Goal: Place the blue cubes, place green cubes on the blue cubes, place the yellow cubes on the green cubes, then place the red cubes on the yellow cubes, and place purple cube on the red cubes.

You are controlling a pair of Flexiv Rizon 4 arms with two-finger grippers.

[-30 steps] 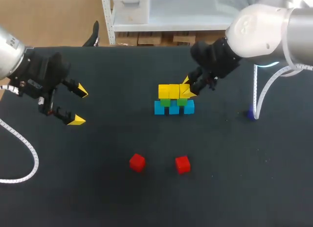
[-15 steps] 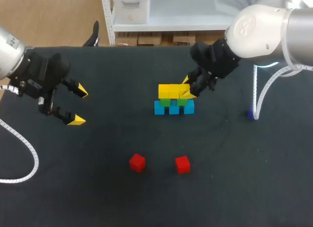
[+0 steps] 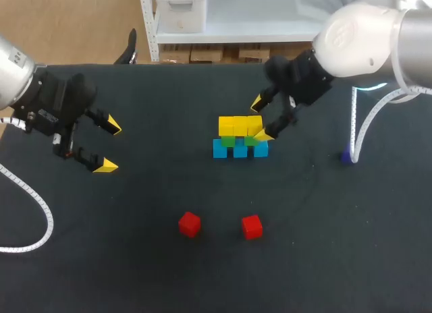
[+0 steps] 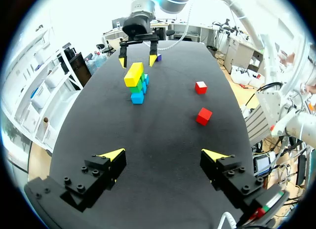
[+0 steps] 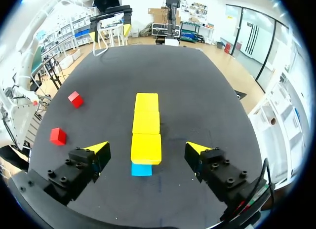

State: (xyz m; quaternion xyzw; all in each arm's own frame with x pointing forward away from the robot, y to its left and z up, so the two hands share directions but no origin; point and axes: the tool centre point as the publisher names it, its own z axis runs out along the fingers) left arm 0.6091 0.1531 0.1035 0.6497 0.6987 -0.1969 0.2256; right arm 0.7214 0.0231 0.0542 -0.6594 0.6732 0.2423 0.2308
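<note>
A small wall stands mid-table: three blue cubes (image 3: 240, 150) at the bottom, two green cubes (image 3: 229, 141) on them, and a row of three yellow cubes (image 3: 234, 125) on top. My right gripper (image 3: 261, 119) is open over the row's right end, its fingers standing clear on either side of the end yellow cube (image 5: 146, 148). Two red cubes (image 3: 190, 223) (image 3: 252, 226) lie nearer the front. The purple cube (image 3: 345, 156) sits at the right by a cable. My left gripper (image 3: 109, 146) hangs open and empty at the far left.
A white cable (image 3: 358, 134) arcs down to the table beside the purple cube. Another cable (image 3: 34, 208) loops at the left edge. Dark table surface (image 3: 135, 259) lies between the wall and the red cubes.
My right gripper has opened and let go of the end yellow cube, which stays on the row. The left arm has not moved.
</note>
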